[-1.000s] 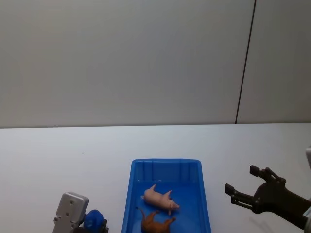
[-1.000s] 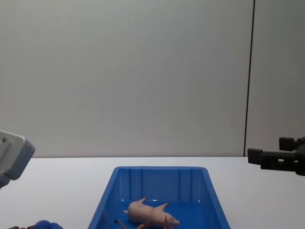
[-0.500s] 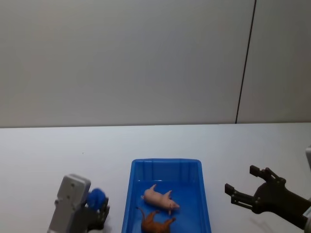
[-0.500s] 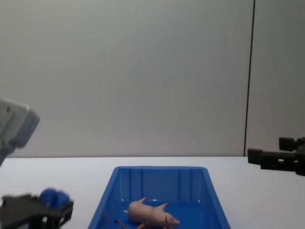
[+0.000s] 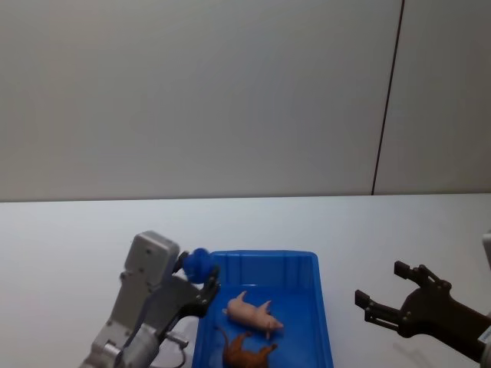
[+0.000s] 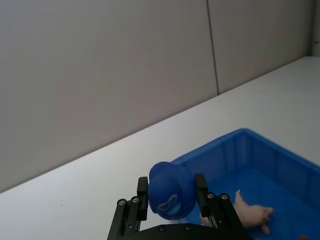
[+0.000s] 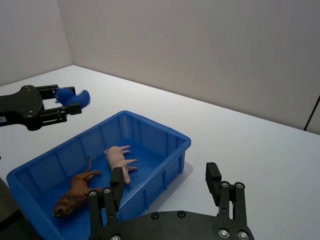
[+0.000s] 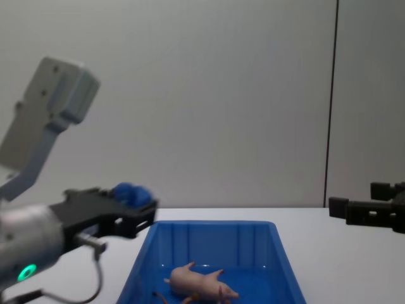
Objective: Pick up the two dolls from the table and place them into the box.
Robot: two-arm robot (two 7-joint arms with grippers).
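My left gripper is shut on the rounded bright blue doll, held in the air over the far left corner of the blue box. The left wrist view shows the blue doll pinched between both fingers, above the table just outside the box rim. Inside the box lie the pale pink pig and the brown lion, both on their sides. My right gripper hovers open and empty over the white table, to the right of the box.
A plain grey wall with a dark vertical seam stands behind the table. White tabletop stretches to the left of the box and beyond it.
The left arm has risen and swung forward and to the right with the blue doll, from low beside the box's near left side to its far left corner. The right arm has stayed still.
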